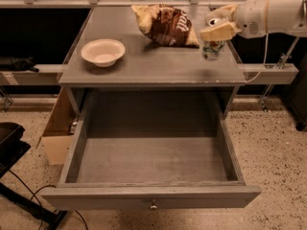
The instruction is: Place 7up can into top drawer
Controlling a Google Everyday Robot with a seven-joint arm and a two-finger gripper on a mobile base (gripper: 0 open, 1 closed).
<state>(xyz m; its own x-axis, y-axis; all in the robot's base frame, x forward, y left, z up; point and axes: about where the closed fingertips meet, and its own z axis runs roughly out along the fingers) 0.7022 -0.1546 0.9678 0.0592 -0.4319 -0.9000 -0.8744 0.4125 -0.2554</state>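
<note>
On the grey counter point(158, 71) a white bowl point(102, 52) stands at the left, and a brown snack bag point(165, 24) lies at the far side, just left of the gripper point(217, 32) over the far right corner. A tan cardboard box point(58, 131) sits on the speckled floor point(276, 147), left.

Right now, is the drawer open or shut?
Open: the drawer is pulled out, floor showing. The gripper is at the can, far right.

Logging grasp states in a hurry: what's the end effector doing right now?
End effector: closed on the 7up can, at the right side of the cabinet top.
</note>
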